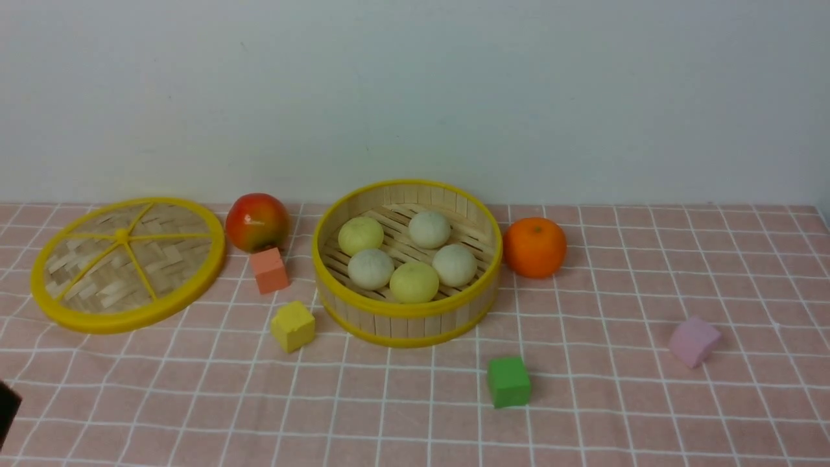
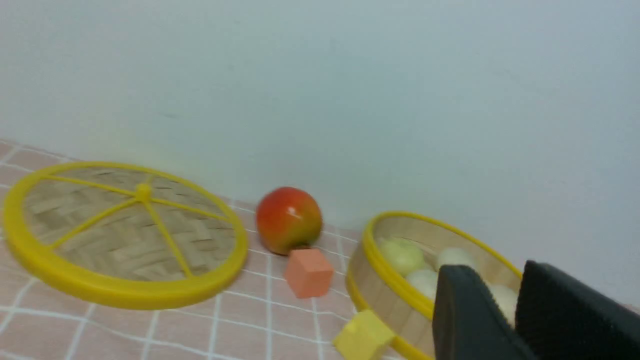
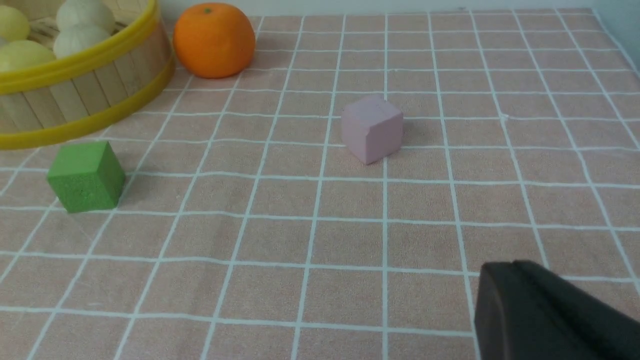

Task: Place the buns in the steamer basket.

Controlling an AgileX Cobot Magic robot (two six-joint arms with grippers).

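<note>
The steamer basket (image 1: 405,310) stands mid-table with several buns inside: two pale yellow ones (image 1: 360,235) (image 1: 414,281) and three off-white ones (image 1: 429,228). In the left wrist view my left gripper (image 2: 495,272) hangs short of the basket (image 2: 371,250), open, with nothing between its black fingers (image 2: 460,310); buns (image 2: 402,255) show beyond them. Only a dark corner of that gripper (image 1: 6,408) shows in the front view, at the left edge. My right gripper (image 3: 505,265) is shut and empty over bare cloth, far from the basket (image 3: 75,90).
A flat woven lid (image 1: 126,263) lies at the left, with an apple (image 1: 257,222) and an orange-pink cube (image 1: 270,270) beside it. A yellow cube (image 1: 293,325) and a green cube (image 1: 508,381) sit in front of the basket. An orange (image 1: 534,247) and a pink cube (image 1: 694,340) sit to the right.
</note>
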